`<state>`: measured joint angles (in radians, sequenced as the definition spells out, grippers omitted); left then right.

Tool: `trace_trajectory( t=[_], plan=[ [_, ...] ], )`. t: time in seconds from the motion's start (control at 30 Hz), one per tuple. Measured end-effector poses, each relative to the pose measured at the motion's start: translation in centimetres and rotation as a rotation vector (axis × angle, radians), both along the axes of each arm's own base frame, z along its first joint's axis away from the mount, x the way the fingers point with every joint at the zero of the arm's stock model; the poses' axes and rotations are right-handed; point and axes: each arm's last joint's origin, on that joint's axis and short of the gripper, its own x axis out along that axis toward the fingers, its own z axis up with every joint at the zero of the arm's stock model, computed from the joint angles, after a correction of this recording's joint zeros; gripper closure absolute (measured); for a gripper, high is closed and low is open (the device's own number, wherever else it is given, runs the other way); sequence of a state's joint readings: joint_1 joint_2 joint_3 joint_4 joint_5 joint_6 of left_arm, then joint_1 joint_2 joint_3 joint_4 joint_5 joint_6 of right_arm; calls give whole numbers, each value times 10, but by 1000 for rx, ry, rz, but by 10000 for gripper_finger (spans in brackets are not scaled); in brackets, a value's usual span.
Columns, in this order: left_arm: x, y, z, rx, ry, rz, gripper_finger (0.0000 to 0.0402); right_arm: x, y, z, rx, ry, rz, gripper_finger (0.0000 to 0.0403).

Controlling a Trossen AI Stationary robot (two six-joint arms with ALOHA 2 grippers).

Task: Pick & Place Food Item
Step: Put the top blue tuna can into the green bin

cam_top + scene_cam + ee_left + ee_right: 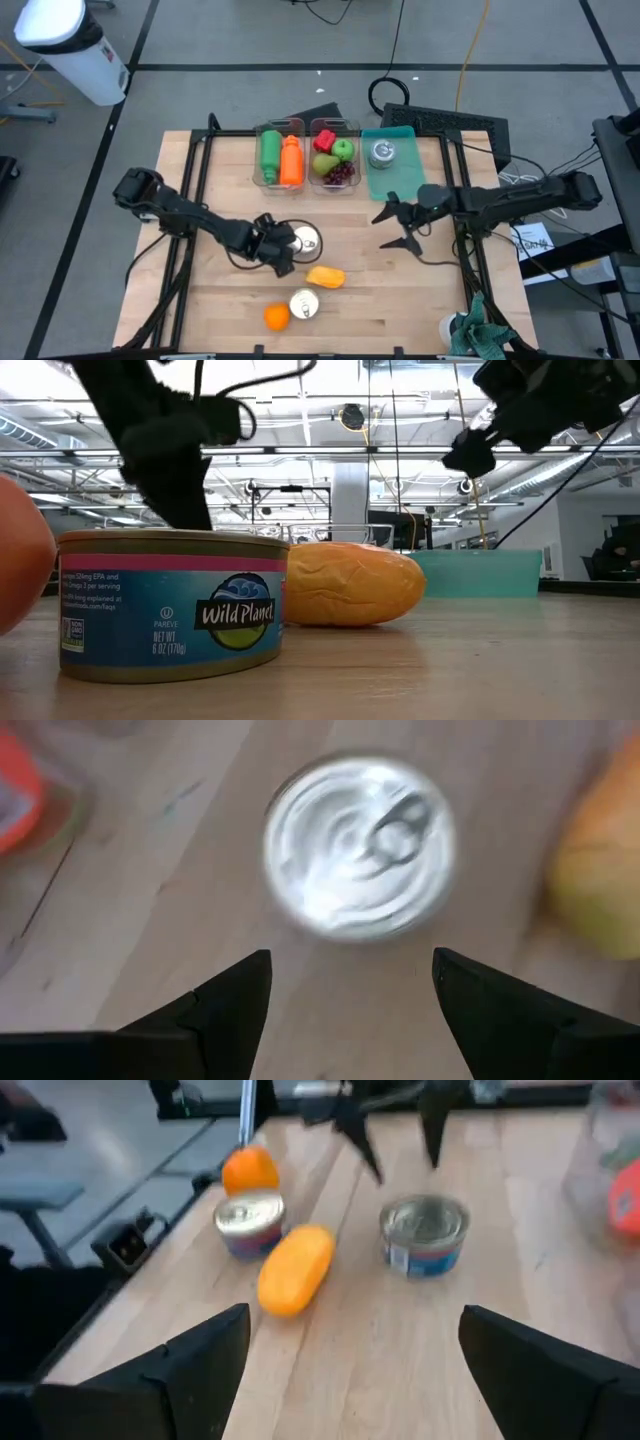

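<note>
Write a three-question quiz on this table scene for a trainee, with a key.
1. True or false: the left gripper has its fingers shut around the can.
2. Which lies between the two cans on the table? A) orange B) yellow mango C) pear
3. Fill in: the right gripper hangs open in front of the ____ tray.

Key: 1 false, its fingers are open beside that can; 2 B; 3 teal.

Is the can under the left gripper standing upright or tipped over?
Upright. The can shows its round lid with pull tab facing straight up, and the open left gripper hovers above it.
</note>
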<state>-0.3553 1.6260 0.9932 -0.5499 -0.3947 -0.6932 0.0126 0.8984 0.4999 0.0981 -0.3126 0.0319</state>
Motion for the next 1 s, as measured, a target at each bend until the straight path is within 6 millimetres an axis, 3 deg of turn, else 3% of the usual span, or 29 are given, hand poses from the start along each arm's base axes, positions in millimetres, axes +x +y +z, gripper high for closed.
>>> trace_trajectory(
  t=[0.23,0.33,0.63,1.0],
  plan=[
    [-8,15,-26,8,14,98,117,24,6,-30,-90,113,-86,62],
    [-5,19,-36,-5,-38,61,117,35,8,-45,-123,147,-148,62],
    [24,32,-61,52,-144,-95,117,61,13,-83,-140,172,-223,62],
    [55,59,-85,38,-295,-173,117,75,6,-127,-197,213,-261,62]
  ],
)
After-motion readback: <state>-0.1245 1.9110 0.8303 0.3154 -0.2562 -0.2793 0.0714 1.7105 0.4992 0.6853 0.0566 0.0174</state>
